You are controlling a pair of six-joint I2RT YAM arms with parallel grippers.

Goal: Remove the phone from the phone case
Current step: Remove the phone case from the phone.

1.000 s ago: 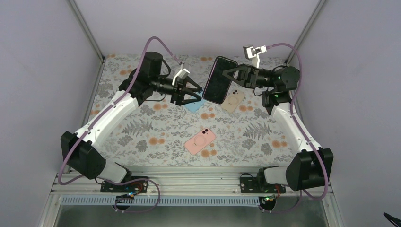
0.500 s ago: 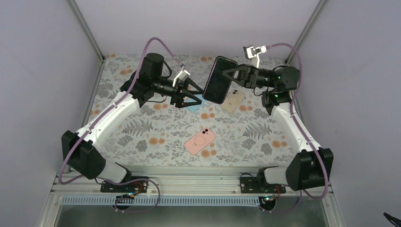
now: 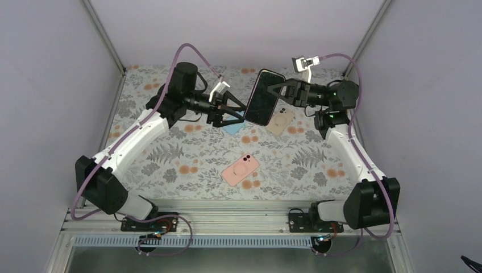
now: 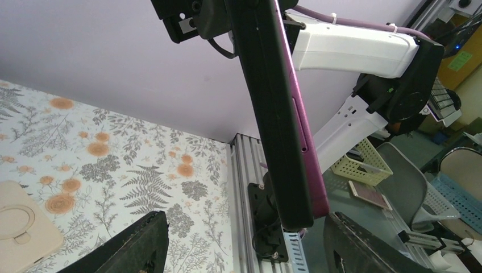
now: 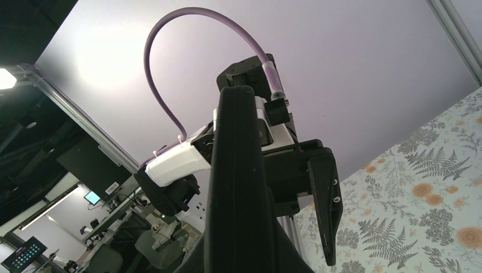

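Upper centre of top view: right gripper (image 3: 274,94) clenched on raised cased phone (image 3: 262,99); left gripper (image 3: 242,111) released, jaws straddling its edge, untouching.

No lettering, brand or number is legible in any view (a small green tag (image 4: 463,60) in the background is too blurred).

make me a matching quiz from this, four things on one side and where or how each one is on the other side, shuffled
Things:
1. phone
2. pink case
3. beige case
4. left gripper

States:
A. open, jaws either side of the phone's end
B. flat on the table, nearest the arm bases
C. gripped by the right gripper, off the table
D. flat on the table, just beside the raised phone

Pairs: 1-C, 2-B, 3-D, 4-A
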